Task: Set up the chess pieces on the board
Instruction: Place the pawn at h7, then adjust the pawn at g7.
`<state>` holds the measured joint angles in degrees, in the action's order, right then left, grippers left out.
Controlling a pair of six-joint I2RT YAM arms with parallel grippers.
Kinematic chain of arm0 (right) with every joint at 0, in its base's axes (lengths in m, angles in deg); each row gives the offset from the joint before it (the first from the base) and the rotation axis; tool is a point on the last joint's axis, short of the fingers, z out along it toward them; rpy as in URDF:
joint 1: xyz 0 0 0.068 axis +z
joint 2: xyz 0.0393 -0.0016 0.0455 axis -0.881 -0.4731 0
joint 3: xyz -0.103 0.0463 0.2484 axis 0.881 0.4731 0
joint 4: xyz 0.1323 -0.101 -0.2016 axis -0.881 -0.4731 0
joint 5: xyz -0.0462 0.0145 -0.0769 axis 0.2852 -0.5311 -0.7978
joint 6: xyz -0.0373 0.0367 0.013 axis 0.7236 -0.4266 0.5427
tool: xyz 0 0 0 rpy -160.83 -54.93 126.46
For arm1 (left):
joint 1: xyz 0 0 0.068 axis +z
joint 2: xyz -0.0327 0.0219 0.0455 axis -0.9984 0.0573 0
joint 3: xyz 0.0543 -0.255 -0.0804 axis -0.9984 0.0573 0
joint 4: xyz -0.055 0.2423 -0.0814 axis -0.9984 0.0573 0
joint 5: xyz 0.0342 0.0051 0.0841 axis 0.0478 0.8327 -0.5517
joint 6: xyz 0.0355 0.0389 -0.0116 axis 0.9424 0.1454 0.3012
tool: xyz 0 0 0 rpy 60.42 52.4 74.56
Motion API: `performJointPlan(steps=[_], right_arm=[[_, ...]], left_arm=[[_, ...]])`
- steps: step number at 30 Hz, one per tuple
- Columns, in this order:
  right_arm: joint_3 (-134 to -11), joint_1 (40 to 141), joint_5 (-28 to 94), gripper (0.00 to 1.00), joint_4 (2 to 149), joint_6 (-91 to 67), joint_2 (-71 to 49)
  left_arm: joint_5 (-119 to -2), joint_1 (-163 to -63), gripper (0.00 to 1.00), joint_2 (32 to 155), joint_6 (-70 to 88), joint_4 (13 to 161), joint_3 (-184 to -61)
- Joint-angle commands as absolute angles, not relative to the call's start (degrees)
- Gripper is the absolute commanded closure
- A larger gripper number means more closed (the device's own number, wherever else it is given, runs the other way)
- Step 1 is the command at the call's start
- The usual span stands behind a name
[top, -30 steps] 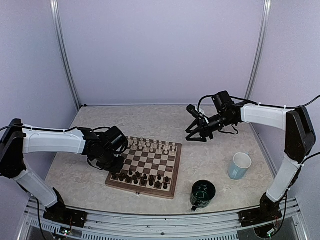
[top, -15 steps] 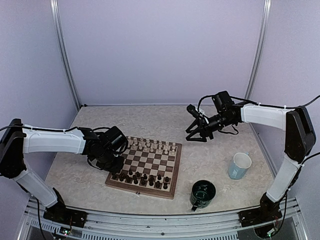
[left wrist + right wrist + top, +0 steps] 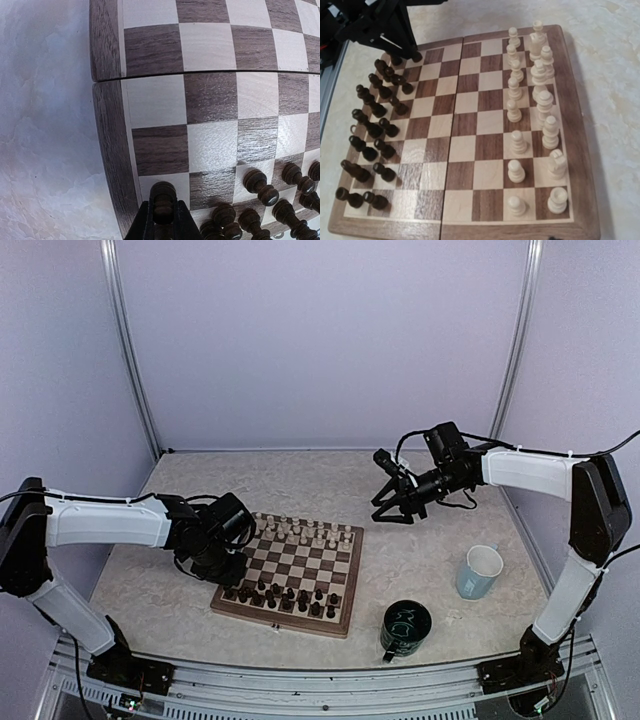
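Observation:
The board [image 3: 353, 578] lies at centre-left of the table. Dark brown chess pieces [image 3: 286, 597] stand in its near rows and cream pieces [image 3: 306, 533] in its far rows. My left gripper [image 3: 229, 566] is low over the board's near left corner. In the left wrist view it [image 3: 163, 221] is shut on a dark piece [image 3: 163, 196] over a pale square one in from the corner, beside the border [image 3: 107, 145]. My right gripper [image 3: 391, 511] hovers off the board's far right, jaws spread and empty. Its wrist view shows the board [image 3: 581, 150], cream pieces [image 3: 543, 100], dark pieces [image 3: 374, 127] and the left gripper [image 3: 406, 51], but not its own fingers.
A dark green mug [image 3: 405, 627] stands just right of the board's near corner. A light blue mug [image 3: 480, 571] stands farther right. The pale table is walled at the back and sides, with metal posts in the rear corners.

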<state>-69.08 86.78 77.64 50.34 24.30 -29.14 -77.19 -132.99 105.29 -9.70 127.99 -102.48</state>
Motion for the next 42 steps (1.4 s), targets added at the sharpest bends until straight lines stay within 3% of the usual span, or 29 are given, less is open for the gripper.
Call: performJointPlan(steps=[1,11,24,42], right_arm=[[-68.6,87.2,78.7,0.43,50.8,25.0,-29.2],[-68.7,87.2,78.6,0.43,50.7,25.1,-29.4],[-68.7,87.2,78.4,0.43,50.5,25.6,-29.5],[-68.5,87.3,78.6,0.43,50.5,25.6,-29.0]], left_arm=[[-77.6,-132.4,0.85,105.5,-9.5,132.0,-103.9],[-76.1,-133.3,0.70,103.9,-7.8,133.5,-109.0],[-74.0,-139.7,0.64,106.5,-2.3,136.1,-114.3],[-73.8,-138.7,0.64,107.8,-1.9,140.2,-113.0]])
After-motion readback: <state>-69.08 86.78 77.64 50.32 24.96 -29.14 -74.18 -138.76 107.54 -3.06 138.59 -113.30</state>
